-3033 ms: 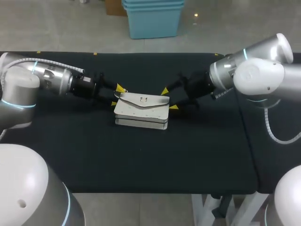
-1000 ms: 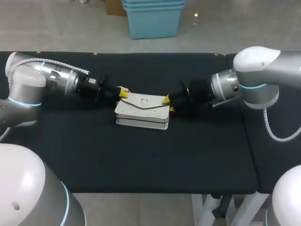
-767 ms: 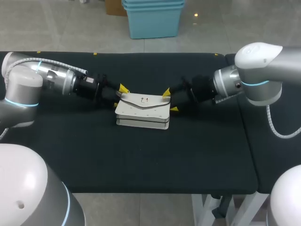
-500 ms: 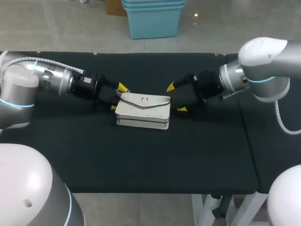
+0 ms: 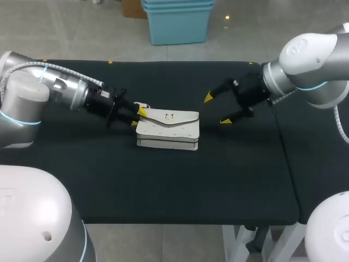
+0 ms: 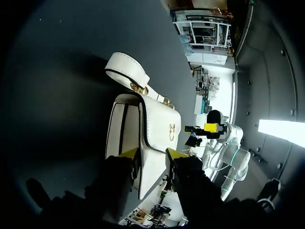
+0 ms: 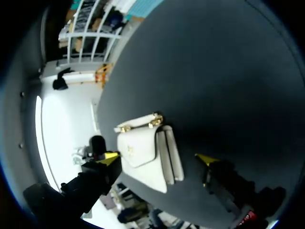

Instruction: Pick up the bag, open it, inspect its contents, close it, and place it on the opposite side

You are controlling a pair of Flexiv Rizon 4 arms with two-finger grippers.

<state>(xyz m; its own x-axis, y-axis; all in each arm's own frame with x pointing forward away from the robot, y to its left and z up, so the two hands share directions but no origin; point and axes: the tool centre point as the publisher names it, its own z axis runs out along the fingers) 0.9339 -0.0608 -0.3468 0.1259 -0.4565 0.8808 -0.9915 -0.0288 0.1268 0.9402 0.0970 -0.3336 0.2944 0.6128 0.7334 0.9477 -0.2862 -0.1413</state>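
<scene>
Fingers of the left gripper (image 5: 138,112) are drawn in on the left end of the bag (image 5: 167,128), one yellow tip on its flap side and one on its body side. I read this as not yet clamped.

The bag is white, its flap down, and lies flat on the black table (image 5: 163,185).

The right gripper (image 5: 217,109) has its fingers wide apart and holds nothing, well clear to the right of the bag.

Risk: lifted by one end alone, the bag may swing, sag or slide from the narrow hold. A pinch on the flap edge could pull it open early.

Surroundings: a short strap (image 6: 126,69) lies just behind the bag's left end, beside the left fingers, and could snag. The right arm stands on any path rightward from the bag.
</scene>
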